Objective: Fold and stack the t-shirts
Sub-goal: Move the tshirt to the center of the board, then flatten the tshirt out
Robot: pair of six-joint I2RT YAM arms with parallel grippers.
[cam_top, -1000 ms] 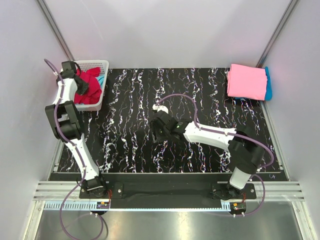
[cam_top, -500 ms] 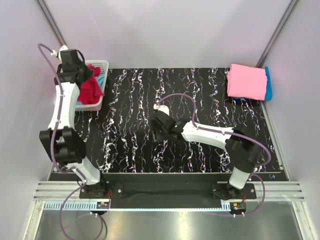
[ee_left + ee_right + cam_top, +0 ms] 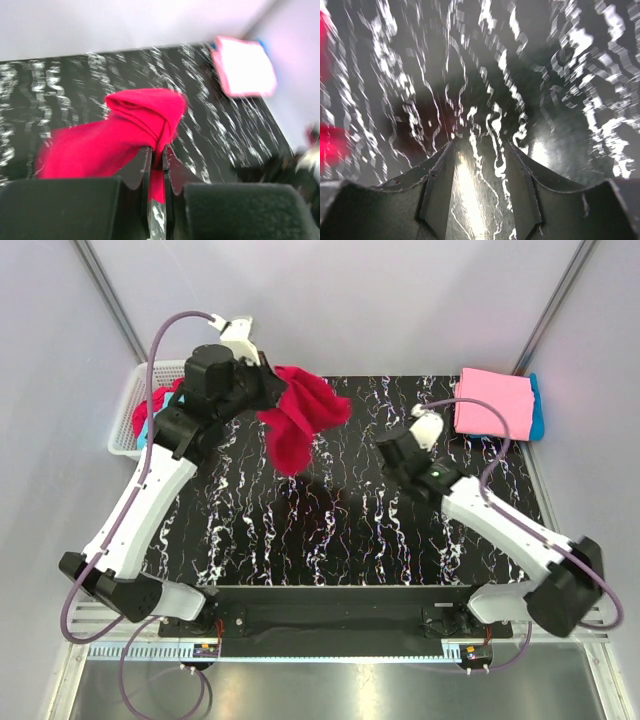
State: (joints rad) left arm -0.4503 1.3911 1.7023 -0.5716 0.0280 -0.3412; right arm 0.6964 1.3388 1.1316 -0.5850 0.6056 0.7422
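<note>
Hoisting the crimson t-shirt (image 3: 300, 425) above the desk (image 3: 330, 540)
Pinches a bunched fold of it in the left claw (image 3: 156, 150), pressed almost together, toward 11 o'clock, with the cloth dangling free, probably to let it fall open before laying it flat for folding. Holds the right claw (image 3: 479, 165) spread and empty toward 2 o'clock over bare desk, likely ready to catch a hanging edge. Shows the pink t-shirt (image 3: 492, 403) folded atop the turquoise t-shirt (image 3: 537, 412) in the far 2 o'clock corner, the stack to build on

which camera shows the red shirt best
Top external: the whole red shirt hangs bunched from the left hand above the table. Left wrist shows only part of it, with a sharp fold at the grip; right wrist catches just red smears at its left edge.
</note>
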